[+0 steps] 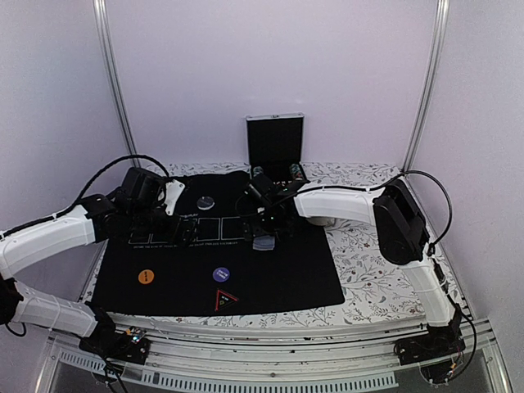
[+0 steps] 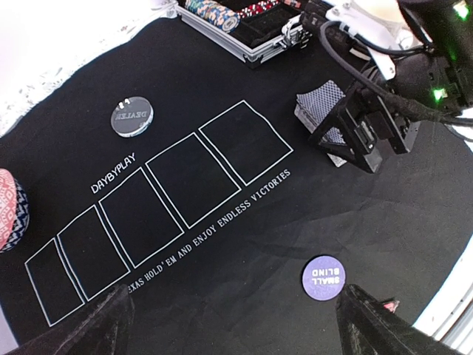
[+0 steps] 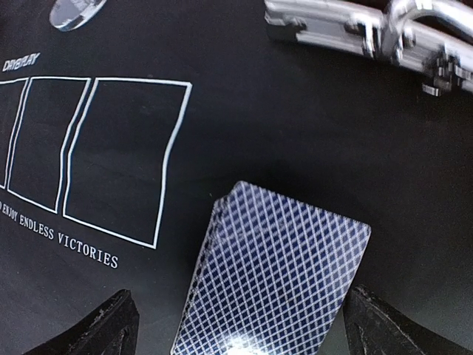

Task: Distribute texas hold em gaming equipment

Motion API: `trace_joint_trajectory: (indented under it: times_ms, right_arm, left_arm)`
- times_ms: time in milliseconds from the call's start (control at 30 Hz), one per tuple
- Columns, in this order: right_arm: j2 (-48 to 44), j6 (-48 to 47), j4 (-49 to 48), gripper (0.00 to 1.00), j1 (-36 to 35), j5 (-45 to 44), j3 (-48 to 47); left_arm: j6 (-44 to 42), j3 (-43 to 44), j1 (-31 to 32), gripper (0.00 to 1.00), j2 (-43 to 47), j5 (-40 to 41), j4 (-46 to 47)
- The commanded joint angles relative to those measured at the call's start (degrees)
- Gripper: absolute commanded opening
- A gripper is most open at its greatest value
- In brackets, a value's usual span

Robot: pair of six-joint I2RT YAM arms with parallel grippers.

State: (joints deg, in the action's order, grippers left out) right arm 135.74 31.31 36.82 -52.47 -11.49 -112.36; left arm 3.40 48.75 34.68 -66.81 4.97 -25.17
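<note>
Soft even light, glare on cards [image 3: 275, 275]

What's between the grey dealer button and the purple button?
The white card boxes printed on the black mat, seen in the left wrist view.

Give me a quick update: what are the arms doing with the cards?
Left gripper open, empty, above the mat. Right gripper open, over the card deck; deck flat, not gripped. Nothing blocking the deck.
</note>
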Motion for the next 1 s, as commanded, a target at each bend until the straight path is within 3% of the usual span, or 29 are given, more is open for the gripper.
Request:
trace_joint_trajectory:
  times_ms: [0,267,533,767,967]
  right_arm:
    - [-3.6,-8.1,0.2,0.99,-0.2,-2.3,-3.1]
    - [-10.1,-33.1,0.1,0.99,3.1,5.0,-5.7]
    - [-12.0,-54.8,-3.2,0.99,14.7,18.9,-6.4]
    - [-6.7,-68.8,-12.1,0.99,26.5,32.4,-9.1]
    - [3.6,-78.0,-18.4,0.94,31.1,36.5,-16.1]
  left_arm:
    - [-0.5,-0.8,-0.9,0.98,-0.3,-0.2,1.3]
    - [-0.6,-1.0,-1.7,0.98,-0.6,0.0,1.6]
    - [-1.0,-1.5,-2.8,0.98,-1.8,0.8,2.2]
    - [-1.6,-1.8,-3.8,0.98,-4.3,1.8,2.3]
    - [-1.7,-1.8,-5.6,0.98,-6.4,2.2,2.3]
